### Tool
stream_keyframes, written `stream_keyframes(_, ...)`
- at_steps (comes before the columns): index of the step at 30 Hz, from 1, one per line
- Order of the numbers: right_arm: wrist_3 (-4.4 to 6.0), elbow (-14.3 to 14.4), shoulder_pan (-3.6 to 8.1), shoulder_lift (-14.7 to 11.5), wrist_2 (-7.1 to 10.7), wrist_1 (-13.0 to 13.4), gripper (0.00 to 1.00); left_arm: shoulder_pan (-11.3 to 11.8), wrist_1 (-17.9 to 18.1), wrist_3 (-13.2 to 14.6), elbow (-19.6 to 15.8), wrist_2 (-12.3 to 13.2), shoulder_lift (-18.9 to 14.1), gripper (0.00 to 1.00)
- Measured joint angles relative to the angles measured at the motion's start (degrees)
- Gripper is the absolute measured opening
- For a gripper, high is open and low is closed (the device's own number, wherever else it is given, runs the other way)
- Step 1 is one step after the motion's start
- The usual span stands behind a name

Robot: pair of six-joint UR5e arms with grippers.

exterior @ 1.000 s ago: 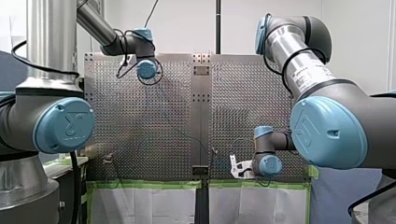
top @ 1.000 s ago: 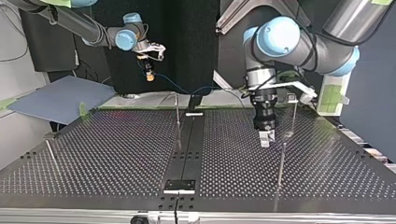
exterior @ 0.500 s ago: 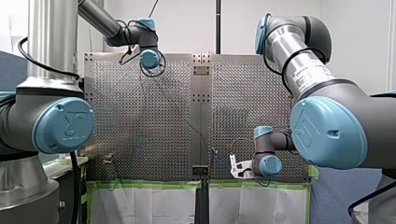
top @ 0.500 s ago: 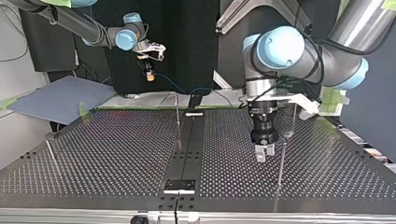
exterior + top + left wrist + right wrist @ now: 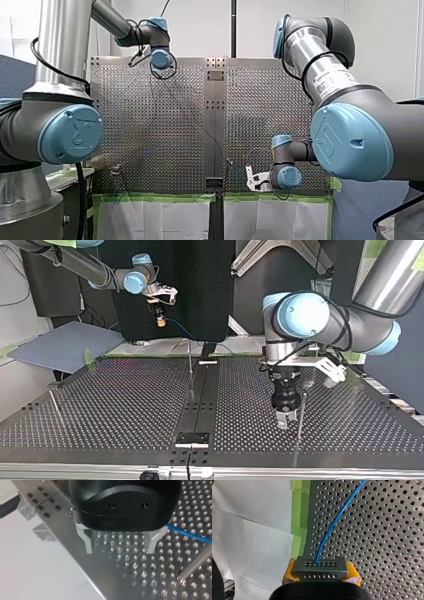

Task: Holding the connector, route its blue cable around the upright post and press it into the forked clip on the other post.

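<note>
The first part of the job looks to be in hand. My right arm's gripper (image 5: 160, 318) is clamped on the connector (image 5: 320, 566), its yellow pads (image 5: 287, 575) pressing the dark block from both sides. It holds the connector raised above the worktop's (image 5: 125, 400) edge on the arm-base side. The blue cable (image 5: 334, 522) leaves the top of the connector and runs out over the perforated surface toward the opposite edge. My left arm's gripper (image 5: 120, 550) hangs low near that far edge with its metal fingers (image 5: 87, 540) spread apart and nothing between them. A stretch of the cable passes just beside one finger, and a thin upright post (image 5: 300, 415) stands close by. I judge the routing itself not yet done. No view shows the cable bent around this post or around the slim post (image 5: 190, 365) near the middle of the arm-side edge, though the wire is too fine to follow all the way across. The forked clip cannot be made out, so nothing shows the cable seated in it. What appears to be left is the wrap around a post and the press into the clip.
</note>
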State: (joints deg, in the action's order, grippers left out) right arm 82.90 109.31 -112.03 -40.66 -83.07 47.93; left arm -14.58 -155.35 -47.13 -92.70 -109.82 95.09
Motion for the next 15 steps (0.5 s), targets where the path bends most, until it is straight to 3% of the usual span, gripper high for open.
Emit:
stream_keyframes(7,-0.01,-0.01,-0.22,0.0,0.0,-0.1,0.0,2.87,-0.96,-3.6,3.61,2.87,0.17,1.0)
stream_keyframes(15,0.0,0.0,-0.25,-0.01,0.0,-0.11,0.0,3.61,-0.99,-6.72,7.01,4.56,2.36,1.0)
